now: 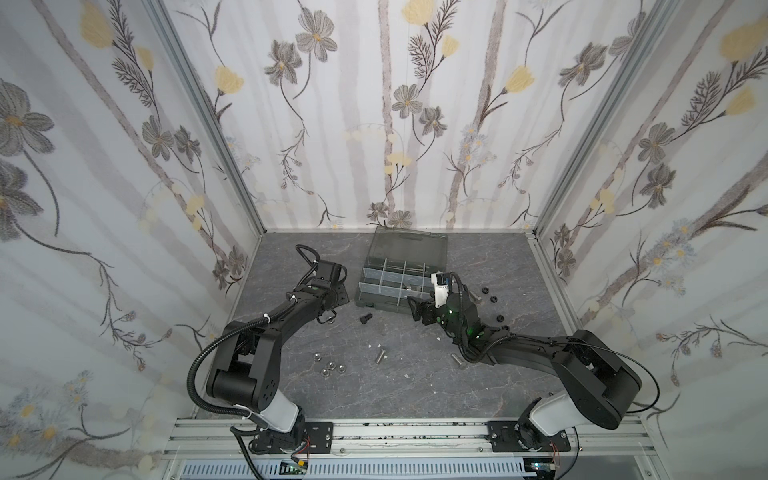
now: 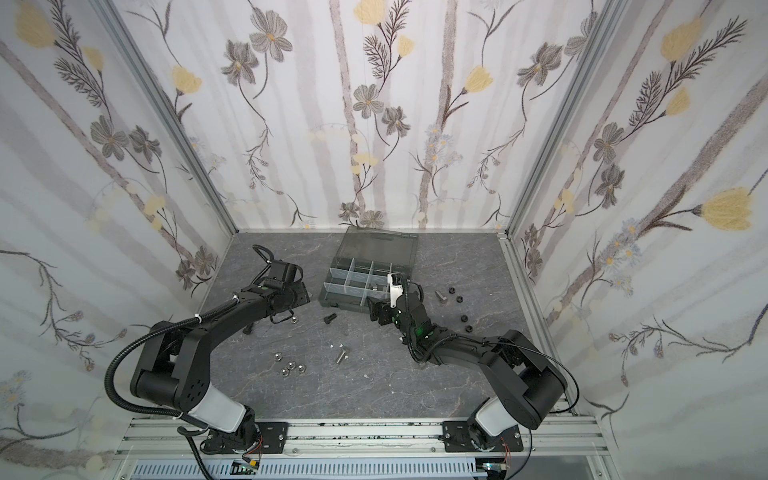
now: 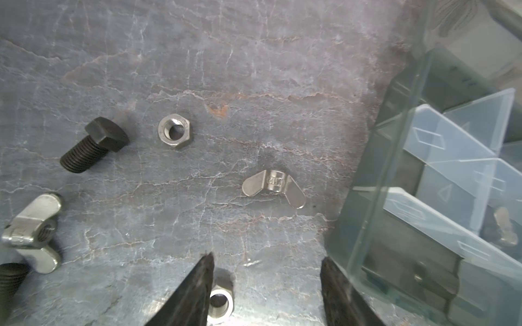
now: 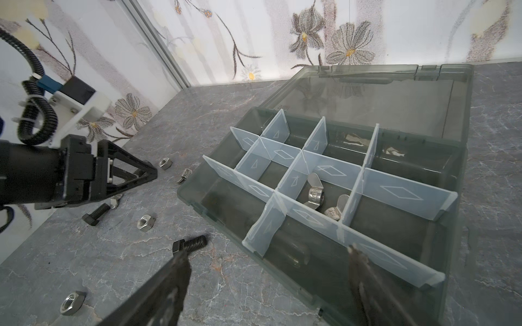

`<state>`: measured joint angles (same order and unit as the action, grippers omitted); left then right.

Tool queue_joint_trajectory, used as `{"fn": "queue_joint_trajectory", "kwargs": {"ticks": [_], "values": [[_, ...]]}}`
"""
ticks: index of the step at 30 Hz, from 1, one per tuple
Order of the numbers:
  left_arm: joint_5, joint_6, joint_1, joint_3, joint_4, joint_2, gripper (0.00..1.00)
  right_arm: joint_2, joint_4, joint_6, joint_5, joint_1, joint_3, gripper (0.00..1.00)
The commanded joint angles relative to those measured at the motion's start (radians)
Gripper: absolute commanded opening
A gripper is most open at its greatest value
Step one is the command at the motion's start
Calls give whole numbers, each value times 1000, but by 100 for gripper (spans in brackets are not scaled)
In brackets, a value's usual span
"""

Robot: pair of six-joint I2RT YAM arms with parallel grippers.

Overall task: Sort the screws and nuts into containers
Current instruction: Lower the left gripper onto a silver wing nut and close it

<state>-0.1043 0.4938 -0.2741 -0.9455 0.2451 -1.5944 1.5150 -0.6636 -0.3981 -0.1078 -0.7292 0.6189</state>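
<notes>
The sorting is barely begun, by my reckoning, and most of the job remains. The organizer case (image 1: 380, 308) sits open at the back of the worktop (image 1: 415, 395) with its lid (image 4: 381, 93) laid back. Only one middle compartment clearly holds anything: two wing nuts (image 4: 315, 194). A dim silver shape (image 4: 293, 254) in a near compartment may be a screw, though I cannot be sure. Nearly everything else lies loose. By the case's left side are a black screw (image 3: 93, 148), a silver hex nut (image 3: 175, 131) and a loose wing nut (image 3: 272, 187). A second black screw (image 4: 190, 244) lies just in front of the case. Nearer the robot wait a cluster of silver nuts (image 1: 330, 368) and a silver screw (image 1: 379, 355), and several black nuts (image 1: 493, 298) are scattered to the right of the case. The left claw (image 3: 267, 256) hovers low, jaws moderately apart and empty, with another hex nut (image 3: 220, 303) on the worktop just beside one finger. The right claw (image 4: 268, 249) stands wide and empty over the case's near edge.
</notes>
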Motion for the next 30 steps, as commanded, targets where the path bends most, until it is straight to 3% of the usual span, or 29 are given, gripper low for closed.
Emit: {"fn": "queue_joint_trajectory", "kwargs": {"ticks": [1, 30], "values": [[18, 22, 9, 9, -63, -32, 61, 6, -40, 12, -3, -1, 4, 87], [63, 78, 14, -179, -129, -328, 64, 73, -46, 7, 23, 11, 31, 87]]}}
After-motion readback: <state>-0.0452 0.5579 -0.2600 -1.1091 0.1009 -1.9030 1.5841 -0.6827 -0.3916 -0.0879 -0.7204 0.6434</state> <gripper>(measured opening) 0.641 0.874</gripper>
